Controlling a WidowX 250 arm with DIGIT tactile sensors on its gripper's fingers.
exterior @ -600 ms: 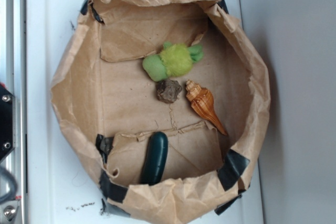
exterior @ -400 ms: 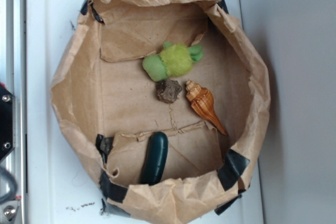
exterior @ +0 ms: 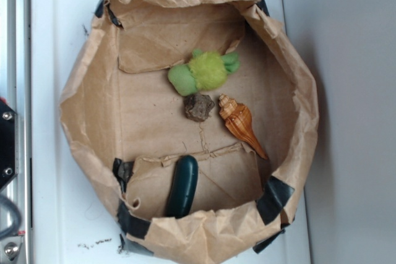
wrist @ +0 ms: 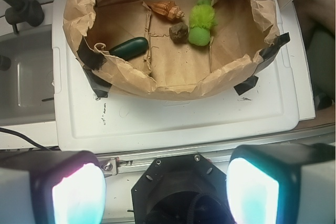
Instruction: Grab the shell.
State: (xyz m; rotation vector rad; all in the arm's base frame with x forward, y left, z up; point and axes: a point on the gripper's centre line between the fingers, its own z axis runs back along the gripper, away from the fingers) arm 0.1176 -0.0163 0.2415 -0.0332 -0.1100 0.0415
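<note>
The orange-brown ribbed shell (exterior: 239, 123) lies on the floor of a brown paper bin (exterior: 86, 91), its pale knobby tip up-left and its pointed tail down-right. In the wrist view the shell (wrist: 166, 10) lies at the bin's far side. My gripper (wrist: 165, 187) is open and empty, its two pale pads wide apart, high above the robot base and well short of the bin. The gripper does not show in the exterior view.
A grey-brown rock (exterior: 198, 107) sits just left of the shell. A green plush toy (exterior: 205, 71) lies above them. A dark green cucumber-like thing (exterior: 182, 185) leans at the bin's near wall. The bin stands on a white tray (exterior: 55, 214). A sink (wrist: 23, 82) is at the left.
</note>
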